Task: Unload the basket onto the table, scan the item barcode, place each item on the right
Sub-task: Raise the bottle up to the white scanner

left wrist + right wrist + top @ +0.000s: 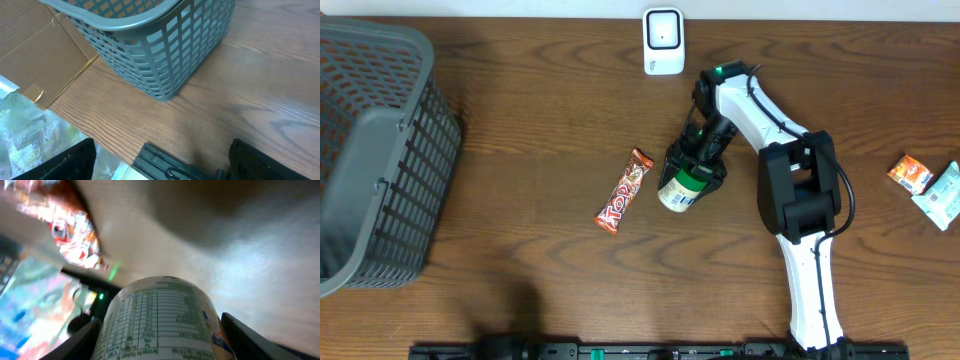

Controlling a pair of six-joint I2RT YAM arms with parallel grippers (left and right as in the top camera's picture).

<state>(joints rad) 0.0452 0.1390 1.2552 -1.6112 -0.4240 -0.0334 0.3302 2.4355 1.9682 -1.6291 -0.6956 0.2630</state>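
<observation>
Right tool (694, 166) gripped the bottle (676, 194) at mid-counter (520, 120), just right of the candy bar (625, 190), long axis apparently near-left to far-right, the scanner (663, 40) well beyond on the far side, while the left tool (160, 167) gaped empty.

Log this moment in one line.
right fingers: on bottle | left fingers: open, empty | scanner: apart from bottle
</observation>
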